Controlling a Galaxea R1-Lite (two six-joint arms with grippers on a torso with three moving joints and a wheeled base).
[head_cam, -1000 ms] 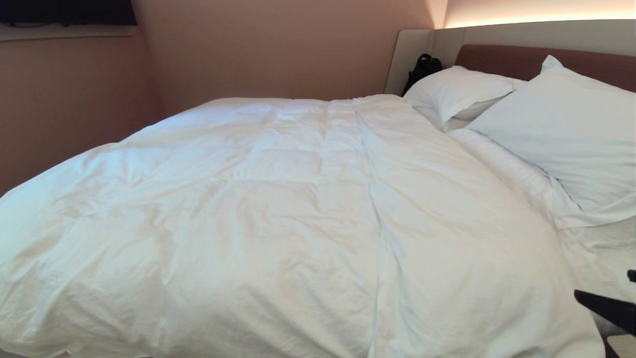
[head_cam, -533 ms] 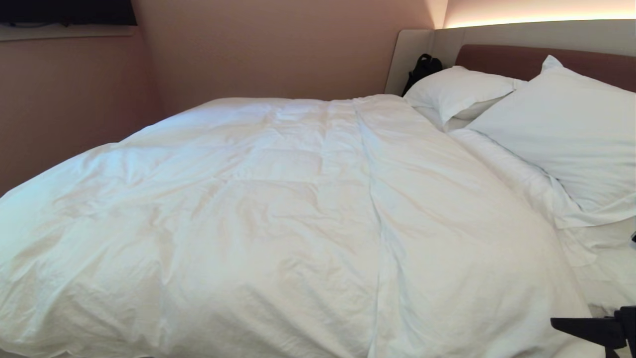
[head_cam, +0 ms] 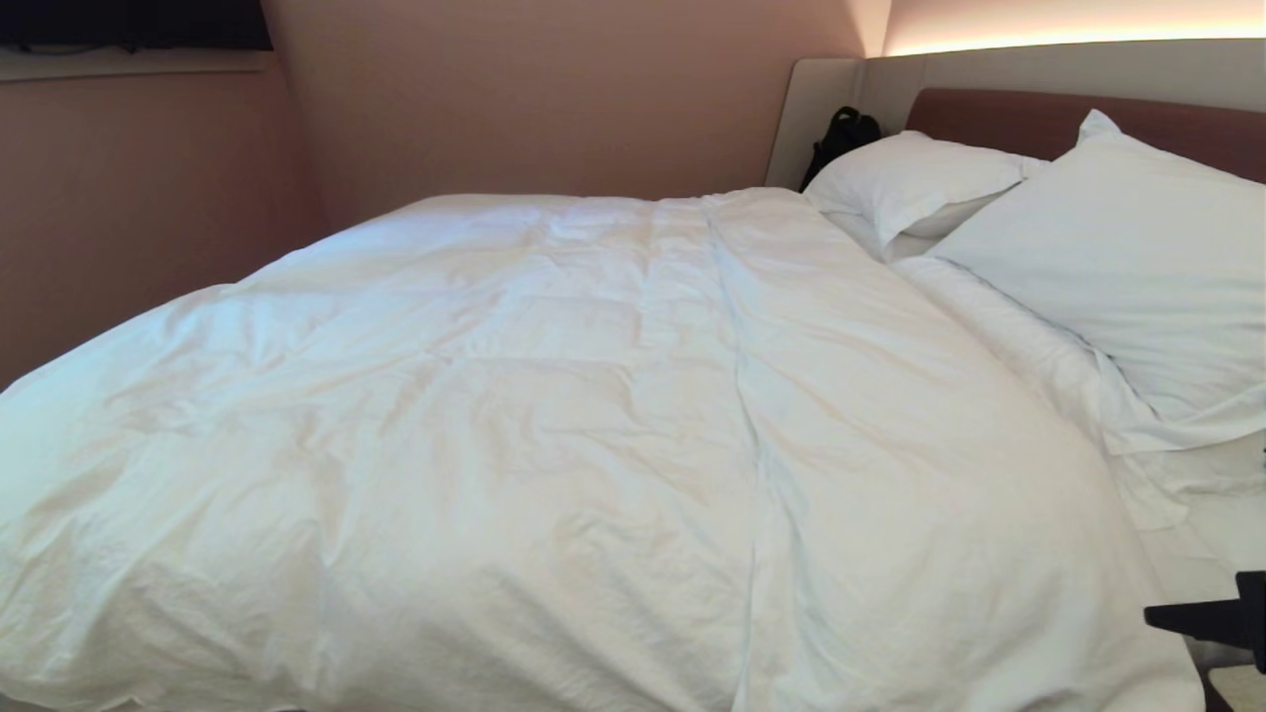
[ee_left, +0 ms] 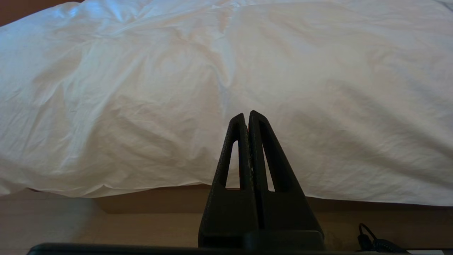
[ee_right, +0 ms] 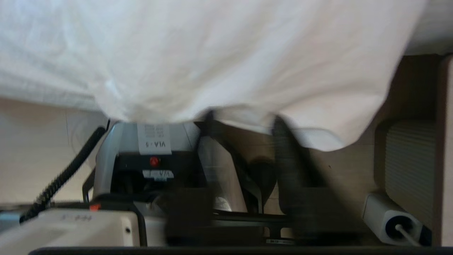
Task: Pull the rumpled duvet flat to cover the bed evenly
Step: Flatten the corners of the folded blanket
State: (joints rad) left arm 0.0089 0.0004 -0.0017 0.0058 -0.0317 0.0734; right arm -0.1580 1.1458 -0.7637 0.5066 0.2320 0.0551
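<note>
The duvet [head_cam: 554,435] lies spread over most of the bed [head_cam: 1221,539], a thick white quilted cover with shallow creases and one long fold line running from near the pillows [head_cam: 1108,267] toward the near edge. At the head end, on the right of the head view, a strip of bare sheet shows beside the pillows, so the cover sits short of that corner. Your right gripper [ee_right: 244,120] is low at the near right corner of the bed, its two dark fingers [ee_right: 283,138] reaching up at the hanging hem; the fingertips show in front of the hem's edge but the view is smeared, so you cannot tell whether they have closed on cloth or are only partway shut around it. Your left gripper [ee_left: 247,117] is parked in front of the near side with its fingers pressed together, holding nothing. To do this step well, make sure both layers of the hem are between the fingers before you pull, and grip near the corner rather than a loose fold. Then draw the corner toward the uncovered strip low and steadily, since a thick cover probably drags and may bunch rather than slide. Keep clear of the pale grey robot housing [ee_right: 116,156] and black cable [ee_right: 67,170] seen below the hem.
</note>
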